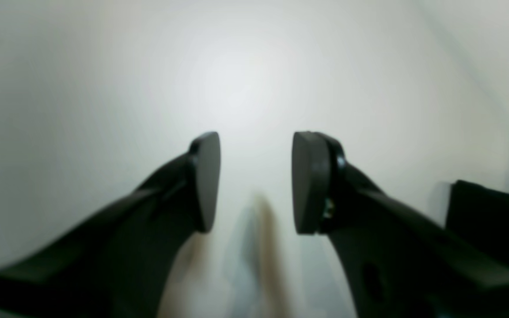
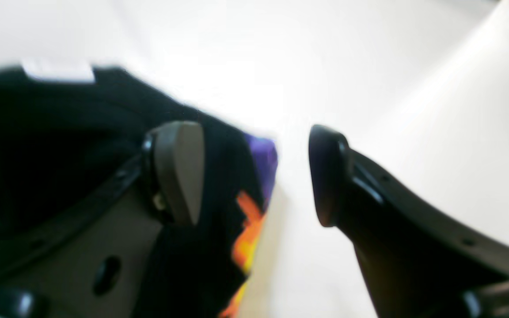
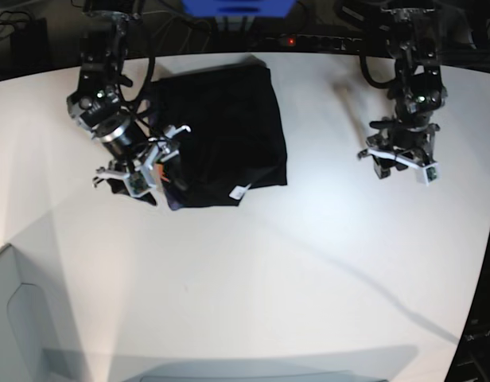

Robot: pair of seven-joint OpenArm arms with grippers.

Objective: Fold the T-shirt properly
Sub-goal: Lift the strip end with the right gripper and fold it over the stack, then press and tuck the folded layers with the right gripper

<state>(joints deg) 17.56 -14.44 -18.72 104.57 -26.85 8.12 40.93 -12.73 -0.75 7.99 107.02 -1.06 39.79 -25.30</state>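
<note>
Black T-shirt [image 3: 221,131] lying partly folded on white surface [image 3: 309,263], white tag [image 3: 239,192] at near edge. Right pincer [image 2: 254,176] spread wide, gripping nothing, over printed corner (likely just let go). Left pincer [image 1: 256,183] half open, empty, parked well apart.

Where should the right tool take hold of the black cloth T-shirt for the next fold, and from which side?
Probably the corner of the black cloth T-shirt where the orange-and-purple print shows. That edge lies free against the white table, right beside the open right tool, so it could come from the table side, one pad sliding under the hem.
</note>
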